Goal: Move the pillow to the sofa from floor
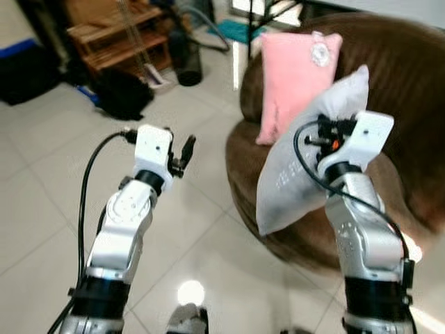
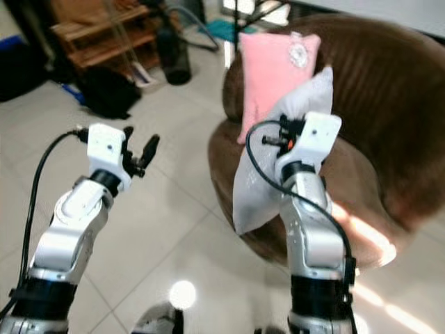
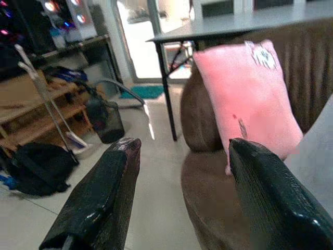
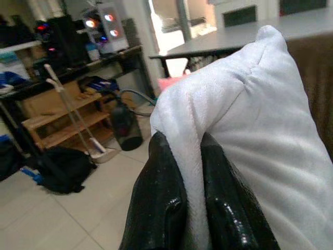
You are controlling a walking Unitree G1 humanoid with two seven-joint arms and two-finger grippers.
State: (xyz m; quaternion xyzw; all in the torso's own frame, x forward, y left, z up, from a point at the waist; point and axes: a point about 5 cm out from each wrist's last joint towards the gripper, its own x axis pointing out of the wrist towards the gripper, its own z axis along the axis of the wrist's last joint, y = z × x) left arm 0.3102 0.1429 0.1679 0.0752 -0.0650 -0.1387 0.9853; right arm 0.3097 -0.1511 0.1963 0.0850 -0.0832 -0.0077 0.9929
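A pale grey pillow (image 1: 288,177) hangs in the air in front of the brown sofa (image 1: 410,104), its lower end level with the seat's front edge. My right gripper (image 4: 187,143) is shut on a fold of the pillow's upper edge (image 4: 250,114), and the arm is raised before the sofa. A pink pillow (image 1: 292,76) leans upright against the sofa's back. To the left, my left gripper (image 1: 186,149) is held up over the tiled floor, open, with nothing between its fingers (image 3: 104,198).
A black backpack (image 1: 122,94) lies on the floor (image 1: 42,181) at the far left by a wooden shelf (image 1: 115,35). A black canister (image 1: 186,59) stands near it. A table with black legs (image 3: 164,88) stands behind the sofa.
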